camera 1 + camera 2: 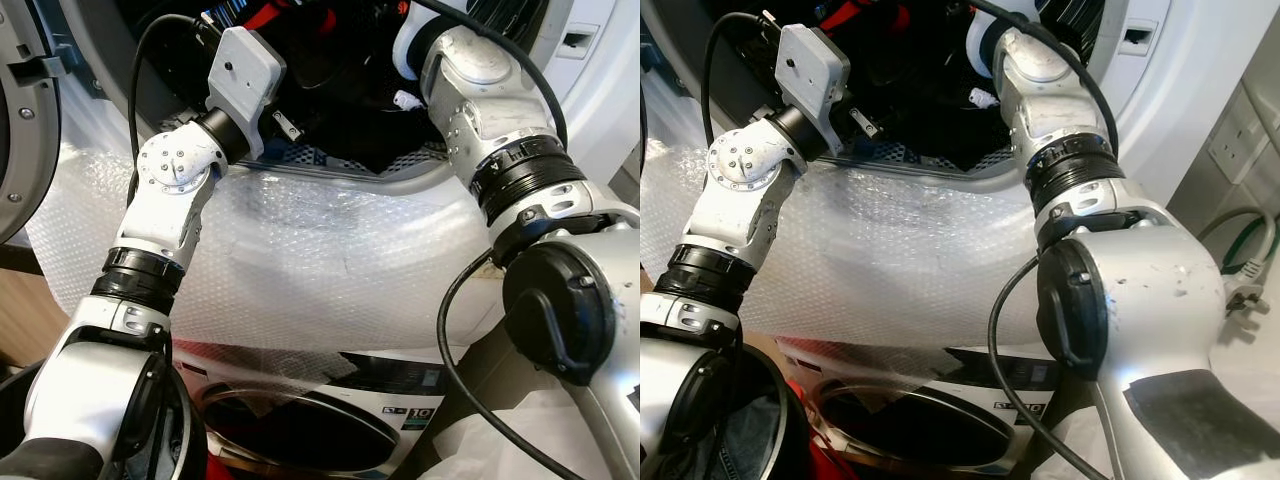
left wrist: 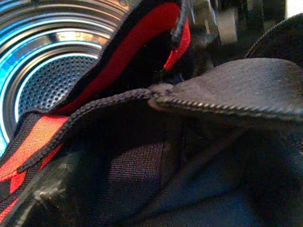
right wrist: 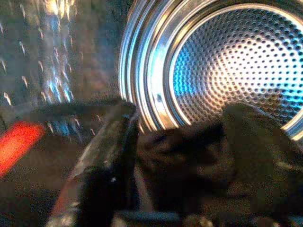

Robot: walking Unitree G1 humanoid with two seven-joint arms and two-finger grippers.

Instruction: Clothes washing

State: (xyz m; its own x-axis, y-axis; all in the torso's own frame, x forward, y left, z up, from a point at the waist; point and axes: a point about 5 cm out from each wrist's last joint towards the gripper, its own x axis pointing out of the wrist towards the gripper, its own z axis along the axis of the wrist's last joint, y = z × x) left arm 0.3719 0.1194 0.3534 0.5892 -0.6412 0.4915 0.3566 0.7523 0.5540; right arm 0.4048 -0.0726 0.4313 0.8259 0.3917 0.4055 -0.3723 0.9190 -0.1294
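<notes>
A black garment with red trim (image 1: 300, 40) lies bunched in the mouth of the washing machine's drum (image 3: 236, 61). Both silver arms reach into that opening. My left wrist (image 1: 245, 75) sits at the opening's left side, and the left wrist view is pressed up against the black and red cloth (image 2: 199, 94), with the perforated drum wall (image 2: 42, 85) behind it. My right wrist (image 1: 415, 45) enters from the right. My right gripper (image 3: 182, 142) is deeper inside the drum with dark cloth (image 3: 189, 151) bunched against it.
Bubble wrap (image 1: 300, 250) covers the washer's front below the opening. The open round door (image 1: 25, 120) stands at the left. A laundry basket (image 1: 290, 430) with dark contents sits on the floor below. A wall socket and cable (image 1: 1240, 150) are at the right.
</notes>
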